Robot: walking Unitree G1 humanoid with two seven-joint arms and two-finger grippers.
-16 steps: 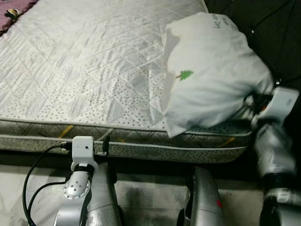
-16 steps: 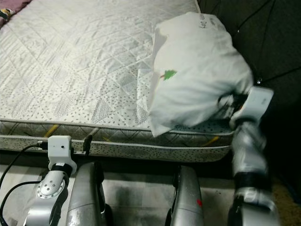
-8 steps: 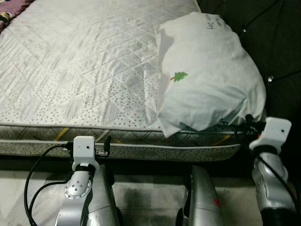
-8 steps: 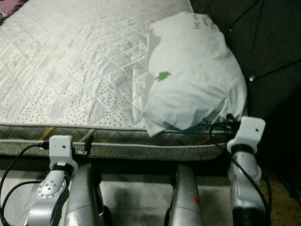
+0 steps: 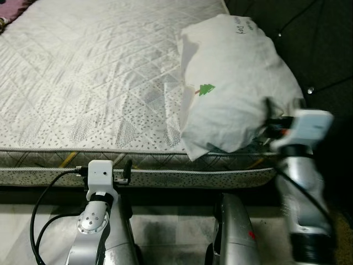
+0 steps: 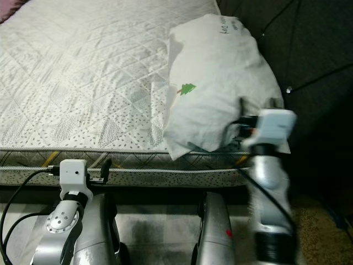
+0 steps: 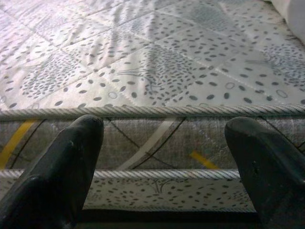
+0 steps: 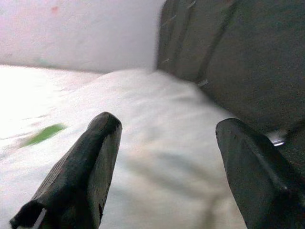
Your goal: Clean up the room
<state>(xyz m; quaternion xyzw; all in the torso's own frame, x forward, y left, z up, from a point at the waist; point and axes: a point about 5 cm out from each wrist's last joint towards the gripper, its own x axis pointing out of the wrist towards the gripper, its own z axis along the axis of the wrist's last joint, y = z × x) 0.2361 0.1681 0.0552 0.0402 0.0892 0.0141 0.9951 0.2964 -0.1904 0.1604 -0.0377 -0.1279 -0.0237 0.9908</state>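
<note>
Pillow [image 5: 234, 94] on quilted mattress [image 5: 94, 77] beside dark headboard [image 5: 309, 44]

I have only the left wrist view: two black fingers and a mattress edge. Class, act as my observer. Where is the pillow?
Observer: The pillow lies on the mattress, at its right end, beside the dark headboard.
Operator: Is anything on the pillow?
Observer: A small green tree print and some dark writing near its far end.
Operator: Where is the right pincer?
Observer: The right pincer is open and points at the pillow's near right corner; the right wrist view shows no cloth between its fingers.
Operator: And the left pincer?
Observer: The left pincer is low, facing the mattress's front edge, well left of the pillow.
</note>
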